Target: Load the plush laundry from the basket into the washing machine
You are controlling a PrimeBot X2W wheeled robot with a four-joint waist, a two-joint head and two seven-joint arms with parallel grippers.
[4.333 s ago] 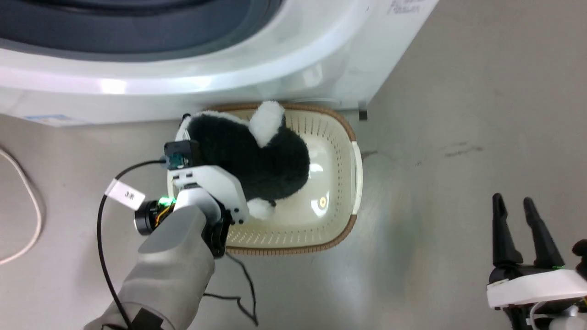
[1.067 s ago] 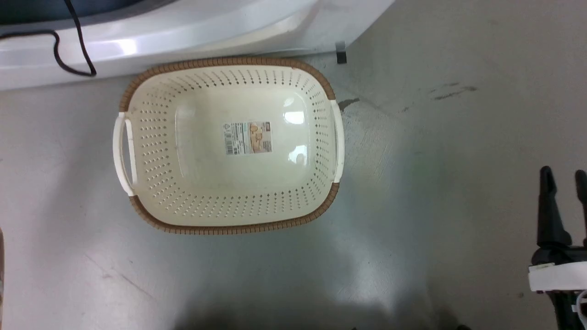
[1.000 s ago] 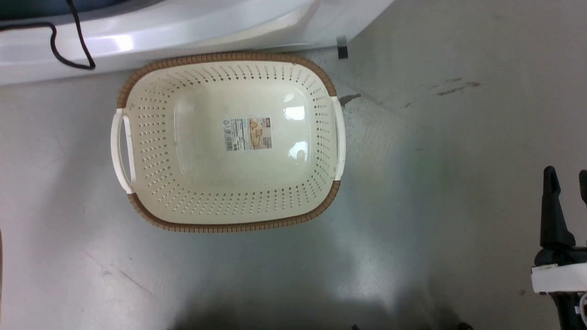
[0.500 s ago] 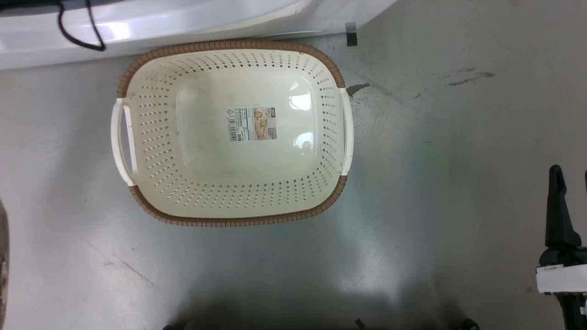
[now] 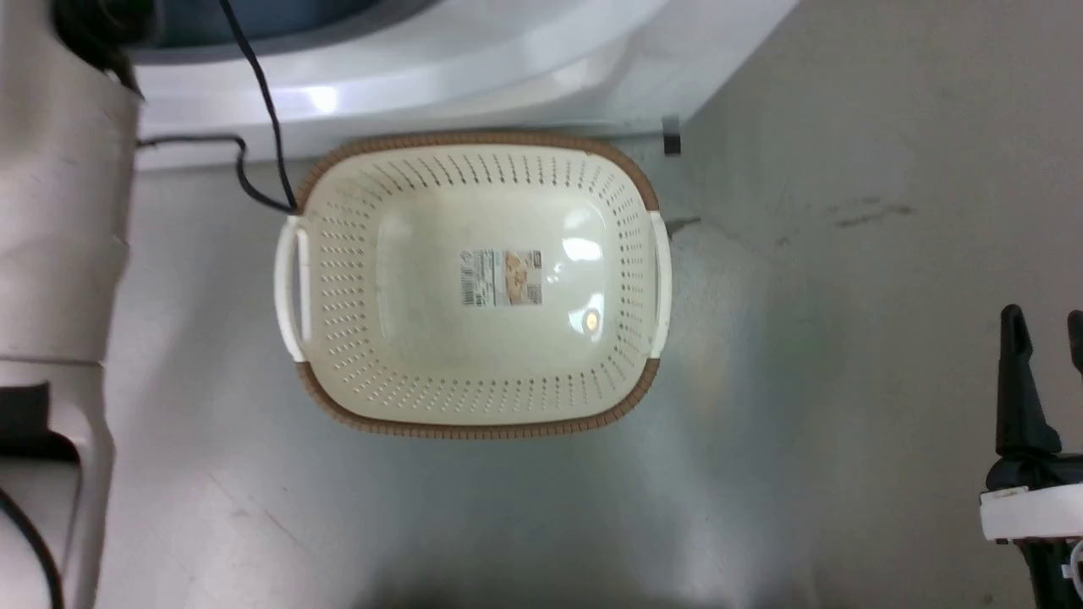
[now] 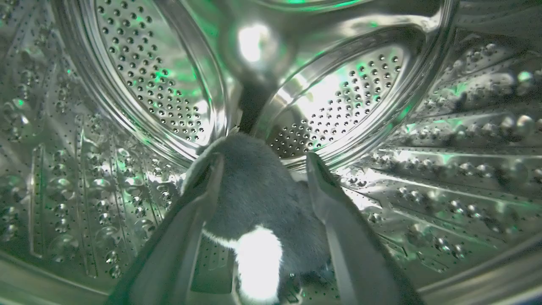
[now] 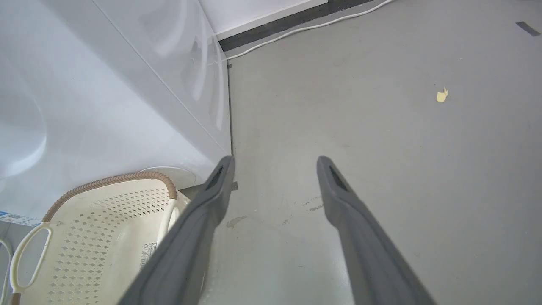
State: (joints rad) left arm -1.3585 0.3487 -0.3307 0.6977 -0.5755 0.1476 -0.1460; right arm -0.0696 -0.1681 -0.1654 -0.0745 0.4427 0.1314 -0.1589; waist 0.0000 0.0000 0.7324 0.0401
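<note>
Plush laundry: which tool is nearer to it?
Left. The left tool is inside the washing machine, straddling the plush laundry; the right tool hangs outside, over floor beside the basket.

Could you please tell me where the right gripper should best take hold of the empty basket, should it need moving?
Probably the white side handle on the right of the basket, approached from above, since it faces the open right gripper. It is a slim bar with a slot behind it, so one finger can pass inside and the other outside.
</note>
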